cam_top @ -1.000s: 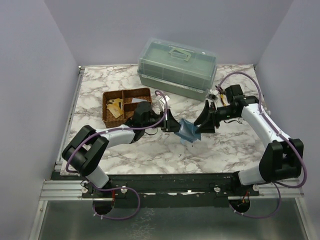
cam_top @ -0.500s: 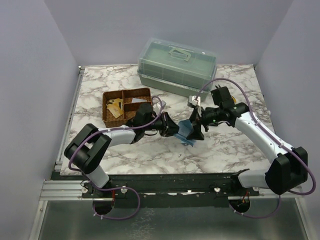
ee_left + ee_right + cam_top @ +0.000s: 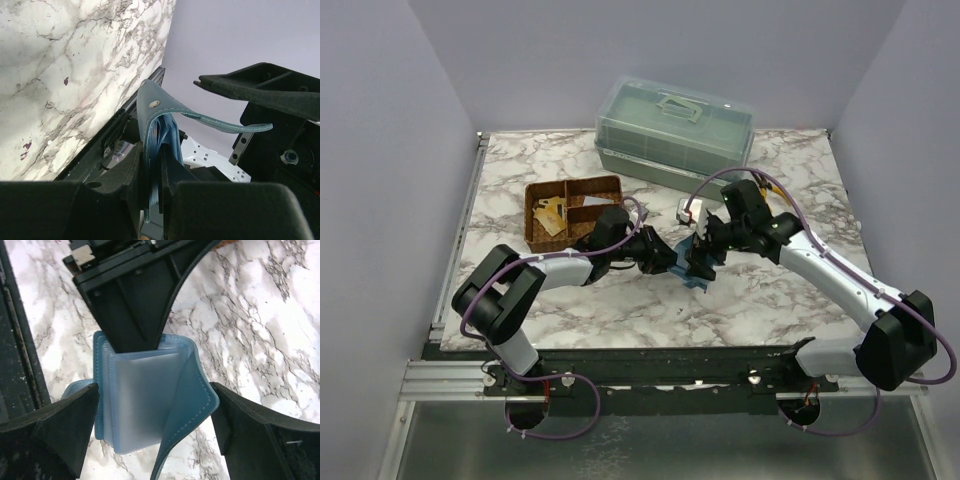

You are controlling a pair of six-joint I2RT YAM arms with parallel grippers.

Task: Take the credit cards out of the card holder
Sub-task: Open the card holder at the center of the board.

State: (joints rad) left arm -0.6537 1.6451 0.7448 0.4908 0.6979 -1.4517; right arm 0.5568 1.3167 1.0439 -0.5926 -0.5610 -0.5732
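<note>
card holder, stitched teal, fanned frosted sleeves

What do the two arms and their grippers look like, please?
Both the left arm and the right arm have white links between bulky black joints, and a purple cable loops along each. The left gripper and the right gripper are matte black, with broad, wedge-shaped fingers.
</note>
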